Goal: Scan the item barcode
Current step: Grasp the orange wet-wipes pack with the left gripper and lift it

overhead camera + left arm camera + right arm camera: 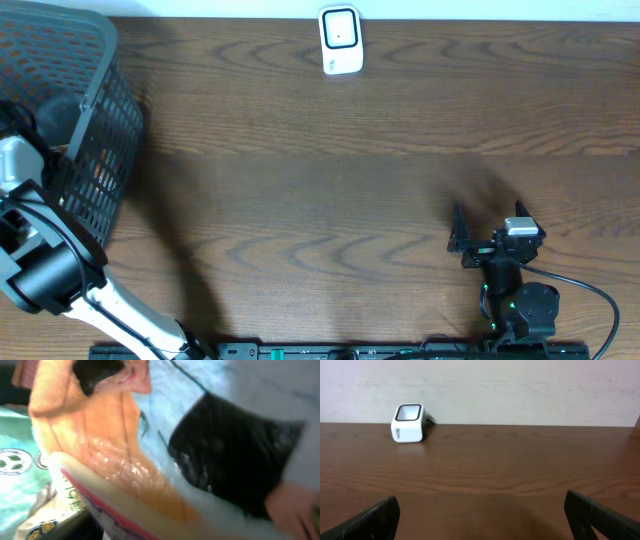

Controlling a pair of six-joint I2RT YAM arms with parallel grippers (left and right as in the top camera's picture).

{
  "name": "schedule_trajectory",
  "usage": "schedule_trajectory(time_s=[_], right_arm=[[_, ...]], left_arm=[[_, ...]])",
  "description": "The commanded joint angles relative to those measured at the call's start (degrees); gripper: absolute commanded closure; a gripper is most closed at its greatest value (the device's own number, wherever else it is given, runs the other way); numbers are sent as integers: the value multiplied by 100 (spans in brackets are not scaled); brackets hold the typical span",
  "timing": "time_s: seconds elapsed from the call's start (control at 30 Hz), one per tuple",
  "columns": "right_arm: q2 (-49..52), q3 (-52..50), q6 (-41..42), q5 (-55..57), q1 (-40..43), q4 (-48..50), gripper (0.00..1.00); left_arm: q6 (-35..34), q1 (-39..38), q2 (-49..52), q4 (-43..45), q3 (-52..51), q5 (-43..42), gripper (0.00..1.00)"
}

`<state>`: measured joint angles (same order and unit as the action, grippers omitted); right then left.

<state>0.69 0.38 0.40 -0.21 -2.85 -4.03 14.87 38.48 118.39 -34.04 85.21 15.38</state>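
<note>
**Scanner** (340, 40): small white box, upright at the far edge of the table (330, 190), its window facing my arms. Nothing lies near it.

**Basket** (100, 120): dark mesh, at the far left corner. My left arm (45, 270) reaches down into it.

**Goods:** all inside the basket, in a heap. The left wrist view is blurred and very close. I make out an orange packet (100, 445), a pale packet (210, 390) with a black patch on it, and a green packet (15, 455) lower down. I can pick out no barcode.

**Left pincer:** buried among the packets, with its fingers not distinguishable. It is about half open and closing; I cannot tell whether it is pinching anything.

**Right pincer** (480, 515): spread wide and empty, raised over bare wood at the near right. It is well apart from both the basket and the scanner.

**Progress:** early, by my judgement. No item is out of the basket and none is presented to the scanner. What is left is to secure one packet, lift it clear, carry it across to the scanner, and turn its barcode to the window.
</note>
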Motion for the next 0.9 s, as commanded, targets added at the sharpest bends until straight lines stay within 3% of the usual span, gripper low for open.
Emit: schedule_trajectory(time_s=[0.0, 0.03, 0.4, 0.63, 0.87], right_arm=[[-31, -7, -22, 4, 20, -26, 1], [-31, -7, -22, 7, 20, -26, 1], [-31, -7, -22, 7, 20, -26, 1], [-31, -7, -22, 7, 20, -26, 1], [-31, -7, -22, 7, 20, -26, 1]], left_arm=[[-20, 133, 363, -90, -173, -807, 89], [-44, 131, 350, -111, -173, -787, 92], [-1690, 92, -732, -131, -118, -549, 92], [-1742, 94, -2201, 162, -118, -1703, 92], [-2693, 94, -3438, 883, -118, -2514, 93]])
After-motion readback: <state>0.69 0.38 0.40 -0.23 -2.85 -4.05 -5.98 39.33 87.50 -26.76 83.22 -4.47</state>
